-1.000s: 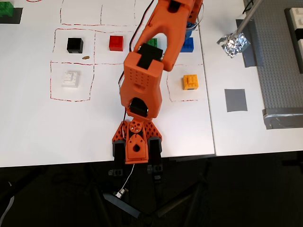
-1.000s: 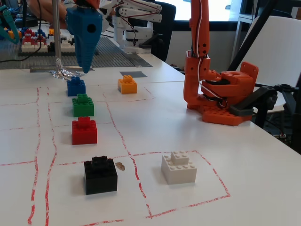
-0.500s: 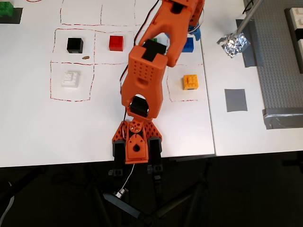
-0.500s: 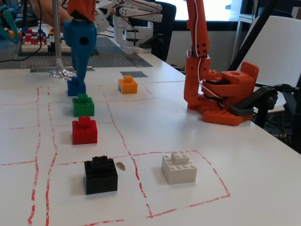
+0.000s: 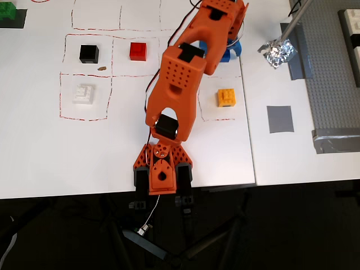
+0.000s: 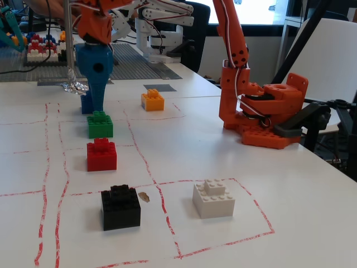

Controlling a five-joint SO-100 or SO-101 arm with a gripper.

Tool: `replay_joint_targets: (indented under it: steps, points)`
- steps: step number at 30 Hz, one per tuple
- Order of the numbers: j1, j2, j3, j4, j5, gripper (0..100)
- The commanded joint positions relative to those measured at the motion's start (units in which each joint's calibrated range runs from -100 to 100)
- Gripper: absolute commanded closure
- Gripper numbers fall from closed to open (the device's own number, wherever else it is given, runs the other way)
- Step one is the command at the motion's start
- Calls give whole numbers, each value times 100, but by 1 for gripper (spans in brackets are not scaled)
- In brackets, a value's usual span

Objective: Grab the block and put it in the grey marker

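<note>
- since the earlier frames the gripper (image 6: pixel 96 106) has come down from above the row of bricks, and its blue tip now stands at table height right at the block (image 6: pixel 85 103).
- in the overhead view the gripper has moved slightly down the picture, and the block (image 5: pixel 225 55) shows only as a blue sliver beside the gripper (image 5: pixel 230 49).
- in the fixed view the blue finger covers most of the block; whether the jaws are wide, narrow or closed on it cannot be told.
- the green block (image 6: pixel 100 124) sits just in front of the gripper, then the red block (image 6: pixel 101 154) and black block (image 6: pixel 120 206) further toward the camera.
- the orange-yellow block (image 6: pixel 152 100) lies to the gripper's right in the fixed view, inside its own red-outlined square.
- the grey marker (image 5: pixel 279 118) is well apart from the gripper, bare, on the neighbouring white sheet; crumpled foil (image 5: pixel 277 52) lies beyond it.
- the white block (image 6: pixel 213 197) sits alone in a red-drawn square.
- no readable writing shows.
</note>
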Motion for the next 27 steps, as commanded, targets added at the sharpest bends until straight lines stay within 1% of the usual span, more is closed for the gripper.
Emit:
replay_joint_targets:
  steps: [1,11,13,17,23,27]
  points:
    - [213,-279,-626,-125,-5,68]
    - [160,-193,-572,-411,34,78]
    - [107,-210,-572,-451,122,87]
    - [89,-417,-400,-451,264,100]
    - [81,-1330,371,-321,689,100]
    - [125,-2063,815,-125,1201,100]
